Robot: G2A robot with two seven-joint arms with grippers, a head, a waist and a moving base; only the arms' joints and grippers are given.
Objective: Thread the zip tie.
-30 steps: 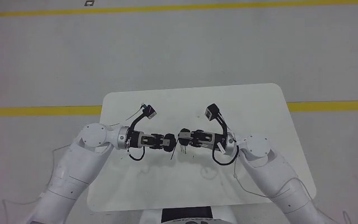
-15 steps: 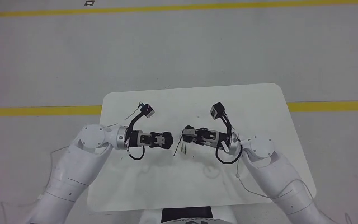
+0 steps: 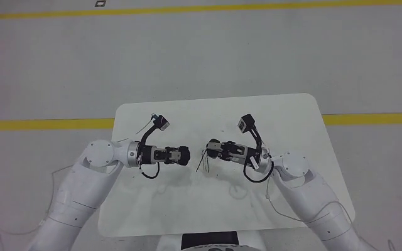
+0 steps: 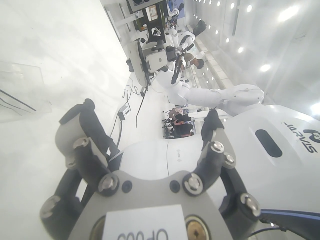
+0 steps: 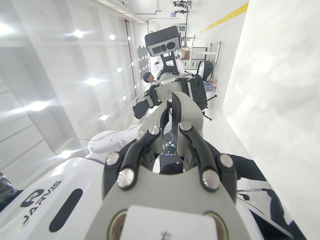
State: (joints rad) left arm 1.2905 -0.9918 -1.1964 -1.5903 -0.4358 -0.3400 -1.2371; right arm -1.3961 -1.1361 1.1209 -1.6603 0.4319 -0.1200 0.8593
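Zip tie (image 3: 201, 165), thin and black

Dangling zip tie (image 3: 201, 164) before left gripper (image 3: 187, 154)

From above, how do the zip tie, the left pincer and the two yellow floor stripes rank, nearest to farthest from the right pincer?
1. zip tie, clamped in the right pincer itself.
2. left pincer, facing it.
3. nearer stripe, beside the table.
4. farther stripe, well beyond the table.

Over the centre of the bench (image 3: 295, 106), the left claw (image 3: 186, 155) and right claw (image 3: 209, 149) face each other, near but apart. The zip tie (image 3: 201, 164) hangs from the right claw, between both, angled toward the front edge.
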